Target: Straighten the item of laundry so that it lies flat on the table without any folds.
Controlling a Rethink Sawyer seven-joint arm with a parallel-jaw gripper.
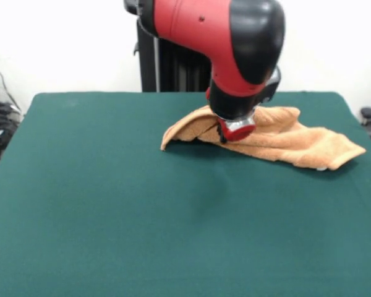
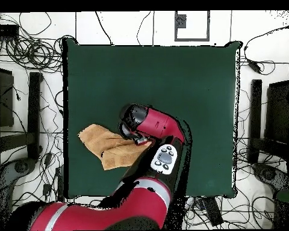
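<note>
The item of laundry [image 1: 297, 145] is an orange-tan towel, lying rumpled and folded over itself on the far right part of the dark green table [image 1: 111, 198]. In the overhead view the towel [image 2: 105, 144] sits close to the left edge of the table [image 2: 171, 84]. My gripper [image 1: 235, 131] is down on the towel's left half, where the cloth rises in a ridge toward it. The arm's red and black wrist hides the gripper's tip [image 2: 135, 137] and the cloth right beneath it. A small white tag [image 1: 321, 167] peeks out under the right end.
Tangled cables [image 2: 32, 54] and dark equipment [image 2: 273, 114] surround the table on the floor. The towel's right end lies near the table's right edge [image 1: 365, 154] in the front view. Green tabletop stretches wide in front of the towel.
</note>
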